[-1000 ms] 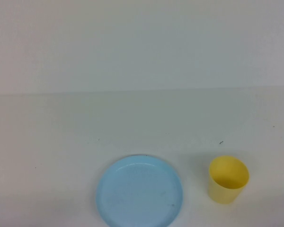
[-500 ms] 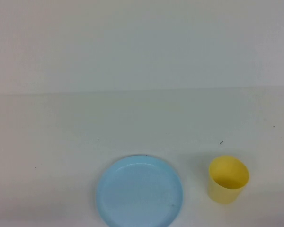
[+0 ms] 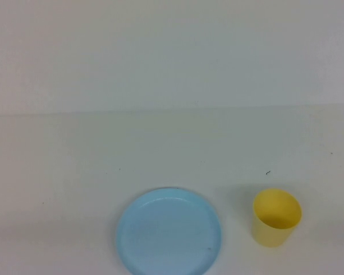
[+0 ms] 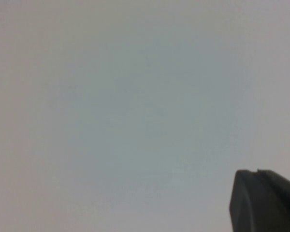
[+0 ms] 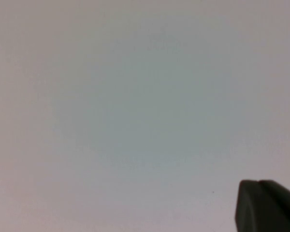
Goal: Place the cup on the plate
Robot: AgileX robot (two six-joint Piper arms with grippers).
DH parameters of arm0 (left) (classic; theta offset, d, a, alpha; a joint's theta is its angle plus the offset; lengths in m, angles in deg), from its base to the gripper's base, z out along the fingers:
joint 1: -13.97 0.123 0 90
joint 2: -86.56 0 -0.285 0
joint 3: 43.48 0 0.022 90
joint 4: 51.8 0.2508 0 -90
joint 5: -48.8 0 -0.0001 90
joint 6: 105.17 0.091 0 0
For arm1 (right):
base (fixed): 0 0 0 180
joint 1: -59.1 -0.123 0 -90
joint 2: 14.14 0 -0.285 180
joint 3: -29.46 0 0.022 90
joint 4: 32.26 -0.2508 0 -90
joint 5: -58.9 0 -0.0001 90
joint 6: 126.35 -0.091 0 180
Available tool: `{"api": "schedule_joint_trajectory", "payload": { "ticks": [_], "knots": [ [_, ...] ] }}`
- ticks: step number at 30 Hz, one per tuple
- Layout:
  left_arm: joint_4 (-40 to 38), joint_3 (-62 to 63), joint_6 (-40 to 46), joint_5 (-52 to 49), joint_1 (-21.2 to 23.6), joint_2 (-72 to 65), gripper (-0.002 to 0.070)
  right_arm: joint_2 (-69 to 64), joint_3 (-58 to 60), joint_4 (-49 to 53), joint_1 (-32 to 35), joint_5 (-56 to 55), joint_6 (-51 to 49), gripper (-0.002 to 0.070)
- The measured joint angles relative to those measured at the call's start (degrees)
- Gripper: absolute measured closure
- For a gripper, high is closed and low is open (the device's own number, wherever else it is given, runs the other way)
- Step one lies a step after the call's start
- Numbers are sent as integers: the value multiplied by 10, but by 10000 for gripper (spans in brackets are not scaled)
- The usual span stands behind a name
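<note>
Cup (image 3: 276,217) stands upright on the table, just right of the plate (image 3: 169,232), untouched. Left gripper (image 4: 266,200) and right gripper (image 5: 267,205) sit closed, empty, away from both. A clumsy approach could likely tip the light cup.

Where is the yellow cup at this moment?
In the high view, the cup stands upright on the table's near right part, right of the plate and not touching it; neither gripper is near.
</note>
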Motion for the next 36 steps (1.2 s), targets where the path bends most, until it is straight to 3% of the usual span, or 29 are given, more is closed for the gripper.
{"api": "schedule_joint_trajectory", "payload": {
  "ticks": [5, 10, 14, 19, 23, 29, 36],
  "knots": [
    [0, 1, -26, 0, 0, 0, 673, 0, 0, -1, 0, -11, 0, 676],
    [43, 38, -138, -33, 0, 0, 673, 0, -7, -1, 0, 9, 0, 676],
    [128, 134, -227, -182, 0, -14, 673, 0, -83, 23, 0, 135, 0, 676],
    [115, 247, -270, -397, -1, -99, 673, -61, -205, 34, 0, 278, 0, 676],
    [57, 329, -184, -549, -15, -193, 673, -162, -295, -2, 0, 434, 1, 676],
    [-115, 391, -42, -642, -58, -349, 657, -329, -387, -82, 0, 582, 68, 676],
    [-370, 408, 201, -645, -115, -525, 374, -471, -441, -137, 0, 697, 145, 676]
  ]
}}
